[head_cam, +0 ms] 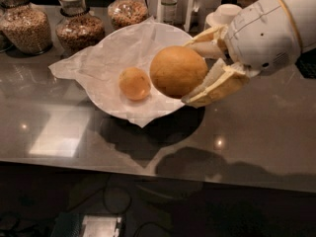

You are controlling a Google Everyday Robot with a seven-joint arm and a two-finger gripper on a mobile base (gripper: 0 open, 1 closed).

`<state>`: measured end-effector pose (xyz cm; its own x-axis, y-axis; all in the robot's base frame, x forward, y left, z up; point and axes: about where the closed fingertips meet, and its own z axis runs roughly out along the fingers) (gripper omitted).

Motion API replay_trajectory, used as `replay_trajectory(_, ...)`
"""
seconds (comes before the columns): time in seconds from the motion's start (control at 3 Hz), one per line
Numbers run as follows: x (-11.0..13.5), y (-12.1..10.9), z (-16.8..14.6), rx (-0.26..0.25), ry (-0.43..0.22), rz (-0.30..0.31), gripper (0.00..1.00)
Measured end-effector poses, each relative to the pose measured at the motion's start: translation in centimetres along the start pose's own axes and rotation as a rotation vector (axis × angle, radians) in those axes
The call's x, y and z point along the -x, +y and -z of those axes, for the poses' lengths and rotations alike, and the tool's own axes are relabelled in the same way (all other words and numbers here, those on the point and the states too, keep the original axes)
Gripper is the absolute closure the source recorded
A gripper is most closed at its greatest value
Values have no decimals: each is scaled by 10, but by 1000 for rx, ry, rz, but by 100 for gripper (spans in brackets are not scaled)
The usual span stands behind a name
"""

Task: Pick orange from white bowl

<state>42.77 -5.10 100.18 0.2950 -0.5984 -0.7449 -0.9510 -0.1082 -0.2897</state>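
Dark, glossy stone-like desk fills most of the view, its polished top mirroring lights and the shadows of what stands on it. From the right edge my arm's rounded white plastic wrist housing reaches in toward the left, slanting well down, about midway between level and straight down.

Near the back centre of the desk sits the white bowl, wide, round and smooth-rimmed. It is lined with a crumpled sheet of thin white paper whose corners spill over the rim to the left and front. Behind it, along the back edge, stand three glass jars of brown grain-like contents. A small bottle stands near them, and a small white dish shows beside my wrist.

My gripper is pinching the orange between two flat cream-coloured fingers, one above it and one below, both pointing left. This orange is held over the right side of the bowl, apart from the paper as far as I can tell. It is nearly round with a matte, finely dimpled skin, so it shows no clear long axis, and I cannot tell where its stem end faces.

A second, smaller orange rests on the paper inside the bowl, just left of the held one and not touching it.
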Motion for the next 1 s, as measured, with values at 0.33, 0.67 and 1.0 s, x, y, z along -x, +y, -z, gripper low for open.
replay_trajectory(0.33,33,36,3,19,-11,171,100)
replay_trajectory(0.67,52,57,-5,56,-59,327,100)
replay_trajectory(1.0,52,57,-5,56,-59,327,100)
